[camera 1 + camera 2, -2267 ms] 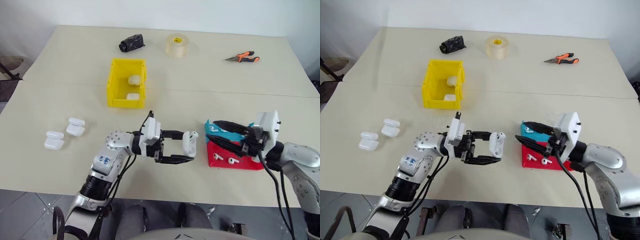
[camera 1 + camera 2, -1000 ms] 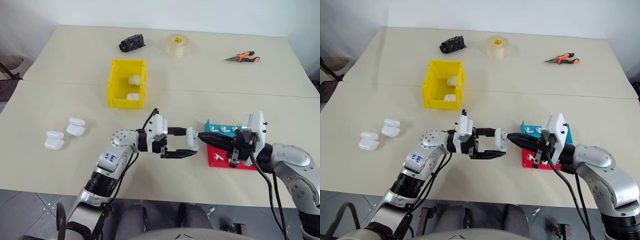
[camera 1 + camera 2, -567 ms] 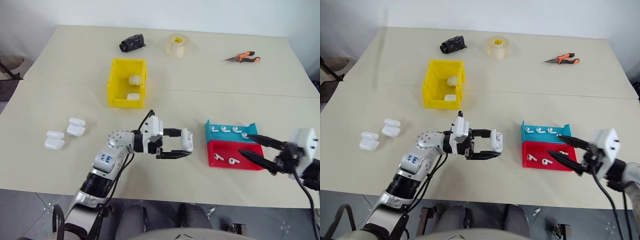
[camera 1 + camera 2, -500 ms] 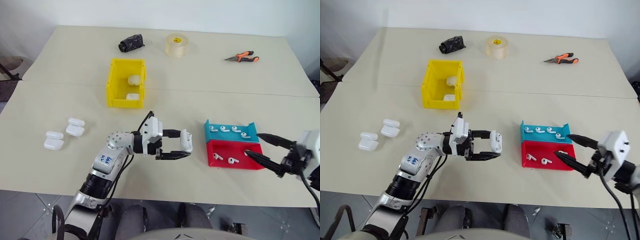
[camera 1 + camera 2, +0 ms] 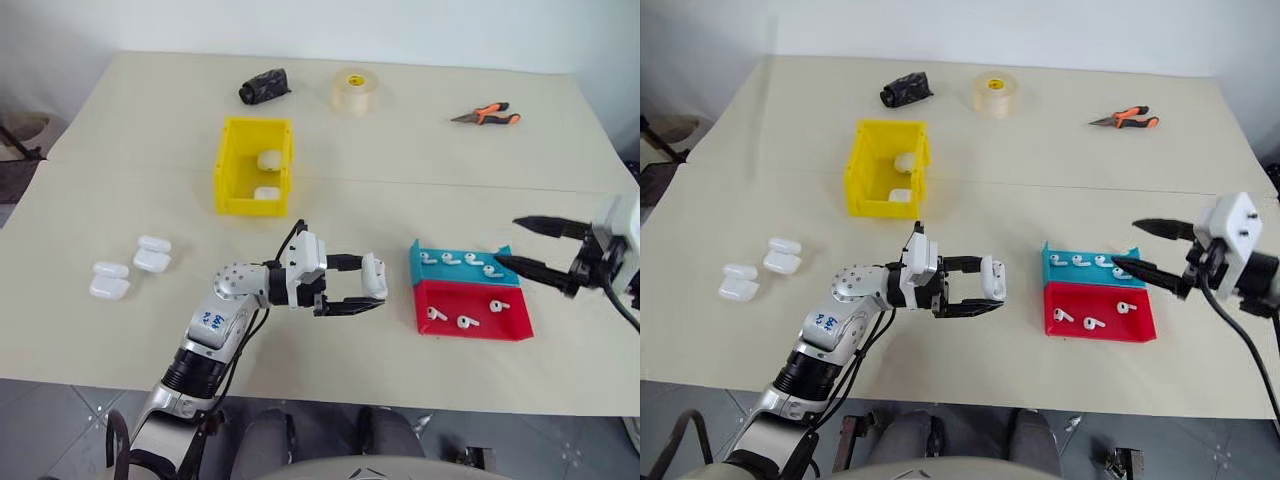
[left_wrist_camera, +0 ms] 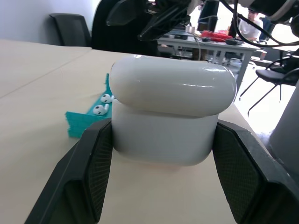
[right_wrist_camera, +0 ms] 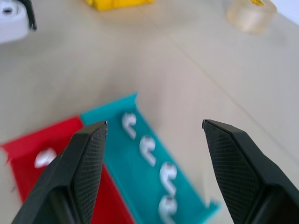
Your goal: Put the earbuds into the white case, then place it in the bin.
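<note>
My left gripper (image 5: 372, 290) is shut on the white case (image 5: 374, 274), holding it a little above the table's middle. In the left wrist view the case (image 6: 173, 112) sits between both pads with its lid up. My right gripper (image 5: 510, 243) hangs open and empty over the right end of the teal tray (image 5: 455, 272). Several earbuds (image 7: 147, 149) lie in that tray, and three more earbuds (image 5: 462, 322) lie in the red tray (image 5: 480, 328) beside it. The yellow bin (image 5: 222, 165) stands farther back to the left, with two white cases (image 5: 267, 160) inside.
Two loose white cases (image 5: 152, 253) lie at the left of the table. At the far edge are a black bundle (image 5: 263, 85), a tape roll (image 5: 352, 88) and orange-handled pliers (image 5: 487, 116). A seam crosses the table behind the trays.
My right gripper has come away from the case, opened, and drawn back to the right past the trays. The left gripper keeps the case in the same place.
</note>
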Robot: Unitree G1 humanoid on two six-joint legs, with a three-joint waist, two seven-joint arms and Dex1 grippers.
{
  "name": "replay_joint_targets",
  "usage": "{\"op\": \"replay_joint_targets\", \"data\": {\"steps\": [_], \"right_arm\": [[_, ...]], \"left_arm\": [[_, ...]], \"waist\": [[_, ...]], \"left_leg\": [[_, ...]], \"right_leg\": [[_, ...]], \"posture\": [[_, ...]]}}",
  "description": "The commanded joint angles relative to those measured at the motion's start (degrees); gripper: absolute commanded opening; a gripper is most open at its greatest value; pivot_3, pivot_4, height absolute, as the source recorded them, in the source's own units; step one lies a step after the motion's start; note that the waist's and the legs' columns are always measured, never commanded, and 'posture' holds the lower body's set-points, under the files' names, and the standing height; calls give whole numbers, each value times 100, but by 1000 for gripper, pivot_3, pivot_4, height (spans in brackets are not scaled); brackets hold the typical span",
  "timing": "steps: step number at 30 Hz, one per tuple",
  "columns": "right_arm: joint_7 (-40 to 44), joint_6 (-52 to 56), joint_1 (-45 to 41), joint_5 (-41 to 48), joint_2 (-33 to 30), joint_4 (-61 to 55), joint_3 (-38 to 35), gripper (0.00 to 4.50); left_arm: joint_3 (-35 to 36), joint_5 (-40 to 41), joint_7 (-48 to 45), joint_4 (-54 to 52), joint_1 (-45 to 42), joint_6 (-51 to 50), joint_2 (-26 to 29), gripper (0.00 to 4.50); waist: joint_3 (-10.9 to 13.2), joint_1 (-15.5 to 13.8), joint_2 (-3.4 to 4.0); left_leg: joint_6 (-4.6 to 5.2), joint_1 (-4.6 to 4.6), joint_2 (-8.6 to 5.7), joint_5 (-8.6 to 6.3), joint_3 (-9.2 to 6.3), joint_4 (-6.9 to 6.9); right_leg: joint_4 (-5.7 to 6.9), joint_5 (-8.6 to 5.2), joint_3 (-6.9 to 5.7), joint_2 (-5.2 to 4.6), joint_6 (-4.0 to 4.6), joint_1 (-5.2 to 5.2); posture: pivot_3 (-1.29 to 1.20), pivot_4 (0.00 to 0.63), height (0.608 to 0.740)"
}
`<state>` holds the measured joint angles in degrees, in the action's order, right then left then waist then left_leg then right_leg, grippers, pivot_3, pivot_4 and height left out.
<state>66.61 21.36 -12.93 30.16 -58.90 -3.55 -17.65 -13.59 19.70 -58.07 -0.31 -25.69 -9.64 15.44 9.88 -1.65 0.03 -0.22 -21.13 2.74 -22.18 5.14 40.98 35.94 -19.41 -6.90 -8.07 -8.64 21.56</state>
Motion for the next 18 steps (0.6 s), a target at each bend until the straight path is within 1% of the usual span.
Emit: {"op": "replay_joint_targets", "data": {"steps": [1, 2, 3, 4, 6, 10, 14, 18], "right_arm": [[213, 177, -783, -453, -294, 458, 674, 3746], [332, 142, -1036, -629, -348, 619, 928, 3919], [437, 110, -1195, -736, -379, 740, 1082, 4299], [423, 125, -1444, -1094, -455, 923, 1406, 4461], [450, 240, -1952, -1564, -497, 1278, 1894, 4461], [757, 441, -2613, -1898, -475, 1707, 2344, 4461], [1010, 628, -2934, -2142, -499, 1828, 2603, 4461], [1146, 743, -3072, -2360, -471, 1899, 2800, 4461]], "left_arm": [[-40, -31, 97, -228, 37, 147, -99, 2816], [-55, -38, 117, -244, 53, 157, -114, 2816], [-68, -47, 131, -250, 58, 163, -127, 2816], [-79, -50, 145, -270, 69, 166, -145, 2816], [-105, -48, 155, -326, 98, 170, -180, 2816], [-157, -39, 178, -433, 137, 154, -236, 2816], [-187, -26, 228, -513, 173, 121, -280, 2816], [-239, -22, 262, -570, 233, 113, -325, 2816]], "waist": [[0, 13, 0], [0, 24, 0], [0, 27, 0], [0, 24, 0], [0, 41, 0], [0, 40, 1], [0, 36, 1], [0, 32, 1]], "left_leg": [[2, -2, 0, -1, 1, 0], [2, -2, -1, -1, 2, 0], [2, -1, -1, -1, 2, -1], [1, 0, 0, -1, 1, -1], [1, -2, 0, -1, 1, -2], [1, -3, 0, -1, 2, -3], [1, -5, 0, -1, 2, -1], [1, -6, 1, -1, 1, -1]], "right_leg": [[-2, 0, 0, -1, 0, 0], [-2, 0, 0, -2, 0, 0], [-2, 0, -1, -2, 0, 1], [-1, 0, -2, -1, 0, 1], [0, 0, -6, -2, 0, 1], [0, 0, -7, -3, 0, 4], [0, 0, -7, -3, 0, 4], [0, 0, -8, -4, 0, 4]], "posture": [[0, 150, 740], [0, 150, 740], [0, 150, 740], [0, 150, 740], [0, 150, 740], [0, 150, 740], [0, 150, 740], [0, 150, 740]]}}
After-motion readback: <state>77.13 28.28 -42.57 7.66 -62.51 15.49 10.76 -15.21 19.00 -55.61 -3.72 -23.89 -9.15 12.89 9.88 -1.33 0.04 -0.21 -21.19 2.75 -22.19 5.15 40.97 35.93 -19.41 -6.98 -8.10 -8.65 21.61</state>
